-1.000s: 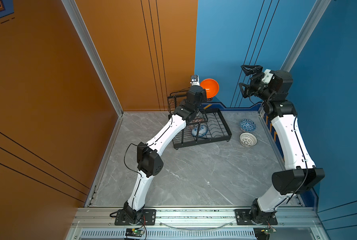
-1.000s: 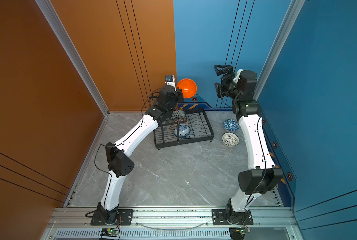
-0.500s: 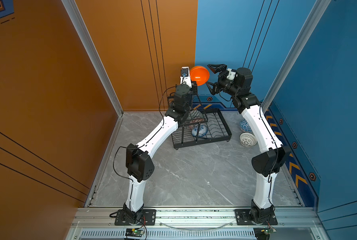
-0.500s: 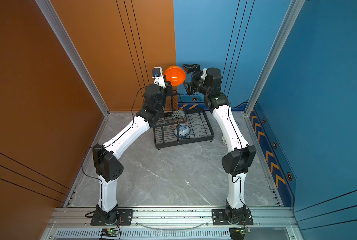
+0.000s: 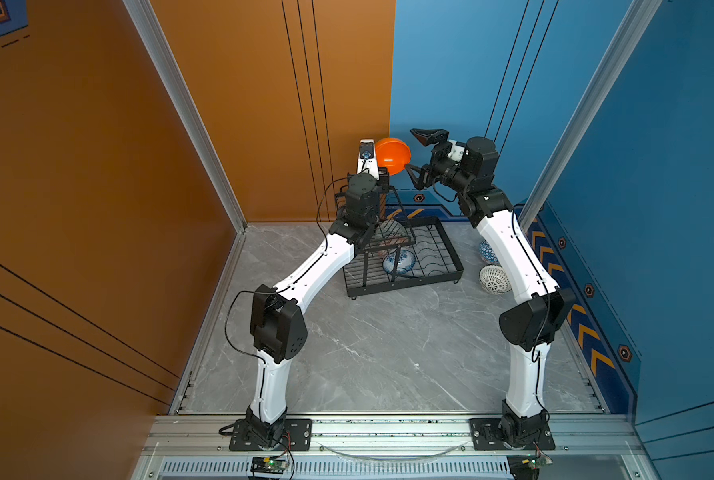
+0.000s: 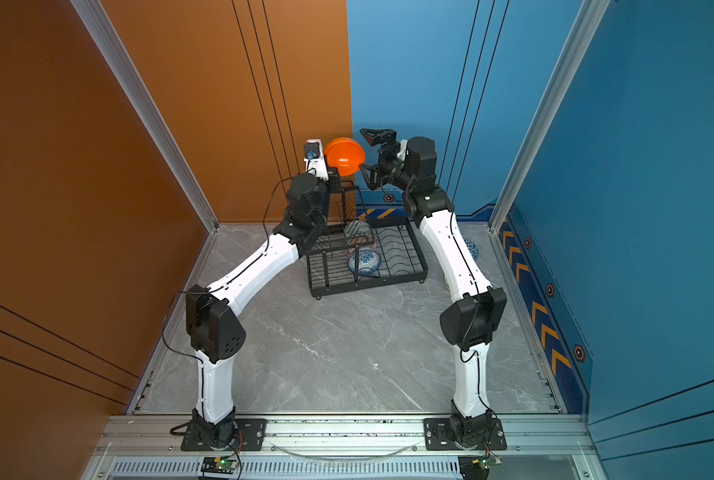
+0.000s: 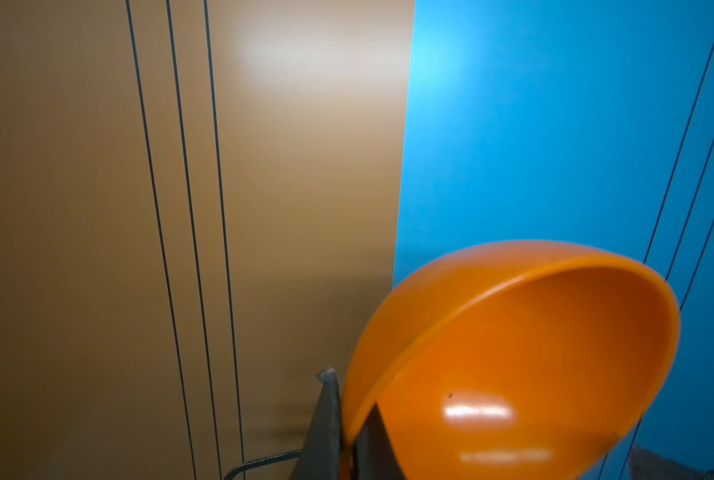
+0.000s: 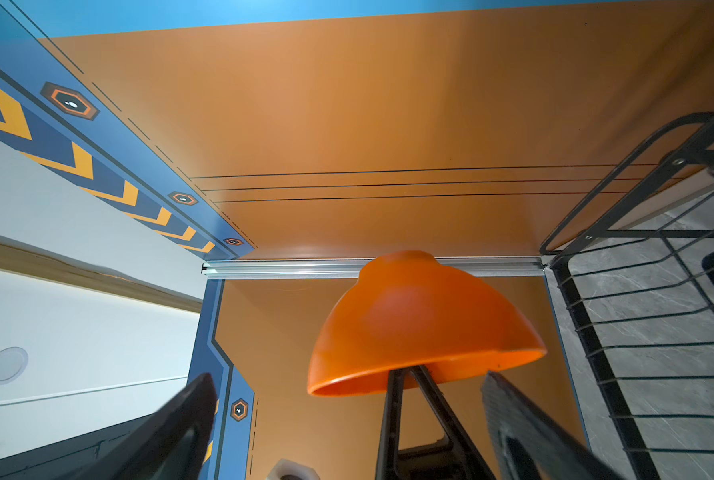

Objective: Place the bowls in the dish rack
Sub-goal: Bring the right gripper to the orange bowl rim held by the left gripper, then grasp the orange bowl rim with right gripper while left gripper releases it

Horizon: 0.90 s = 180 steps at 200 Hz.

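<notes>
A plain glossy orange bowl (image 5: 393, 154) (image 6: 344, 156) hangs high above the dish rack (image 5: 442, 249) (image 6: 413, 249) near the back wall. My left gripper (image 7: 347, 428) is shut on its rim, one finger inside and one outside. The bowl (image 7: 513, 361) is tipped on its side. My right gripper (image 5: 416, 156) (image 6: 366, 154) stands open just right of the bowl, its fingers spread to either side without touching it. In the right wrist view the bowl (image 8: 421, 328) fills the gap ahead of the right gripper (image 8: 347, 378). A blue-white floral bowl (image 5: 398, 262) (image 6: 364, 262) lies in the rack's lower tray.
A pale patterned bowl (image 6: 357, 230) rests under the rack's upper tier. On the table right of the rack sit a blue-white bowl (image 5: 486, 251) and a white lattice bowl (image 5: 492, 279), partly behind the right arm. Orange and blue walls stand close behind the grippers.
The left gripper lifted the orange bowl higher and turned it. The right arm swung in from the right wall, and its open jaws now sit beside the bowl.
</notes>
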Tool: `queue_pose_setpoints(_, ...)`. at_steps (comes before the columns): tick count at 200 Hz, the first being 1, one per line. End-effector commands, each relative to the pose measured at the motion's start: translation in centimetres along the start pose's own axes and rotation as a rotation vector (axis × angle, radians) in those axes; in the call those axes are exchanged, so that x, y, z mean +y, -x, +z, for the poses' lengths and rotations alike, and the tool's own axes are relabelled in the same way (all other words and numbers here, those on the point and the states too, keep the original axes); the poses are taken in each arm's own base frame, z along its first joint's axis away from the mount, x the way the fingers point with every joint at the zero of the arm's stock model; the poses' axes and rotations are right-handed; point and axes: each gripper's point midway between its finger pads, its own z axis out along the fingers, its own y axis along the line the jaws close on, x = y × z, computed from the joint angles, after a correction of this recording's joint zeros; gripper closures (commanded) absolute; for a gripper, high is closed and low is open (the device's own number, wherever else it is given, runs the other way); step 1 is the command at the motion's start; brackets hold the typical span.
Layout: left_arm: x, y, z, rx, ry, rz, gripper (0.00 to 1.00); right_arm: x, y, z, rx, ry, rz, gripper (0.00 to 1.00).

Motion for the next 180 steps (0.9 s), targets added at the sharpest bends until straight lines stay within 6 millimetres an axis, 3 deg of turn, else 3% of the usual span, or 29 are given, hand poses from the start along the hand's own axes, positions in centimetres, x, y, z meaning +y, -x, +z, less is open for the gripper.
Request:
queue_pose_setpoints(1,2.1,2.9,-0.2,-0.067,0.052,-0.03,1.0,2.4,-1.3,-1.1,0.02,0.039,-0.052,0.0)
queue_pose_setpoints(65,0.6,1.3,-0.3,-0.04,0.016,-0.007,1.0,2.2,-1.8,0.2,0.033,0.069,-0.001,0.0)
queue_pose_setpoints(104,-0.5,0.4,-0.8,-0.022,0.002,-0.009,1.0,3.1,-1.9,0.2,0.024,0.097,0.007,0.0)
queue_pose_setpoints(107,-0.6,0.3,-0.8,-0.02,0.0,-0.011,1.0,1.9,-1.5,1.0,0.021,0.079,0.016,0.0)
queue_pose_setpoints(111,-0.8,0.2,-0.9,-0.017,-0.003,-0.01,1.0,1.5,-1.4,1.2,0.019,0.076,0.018,0.0)
queue_pose_setpoints(180,-2.3,-0.1,-1.6,-0.01,-0.028,-0.018,1.0,0.1,-0.4,2.0,-0.022,0.058,0.044,0.32)
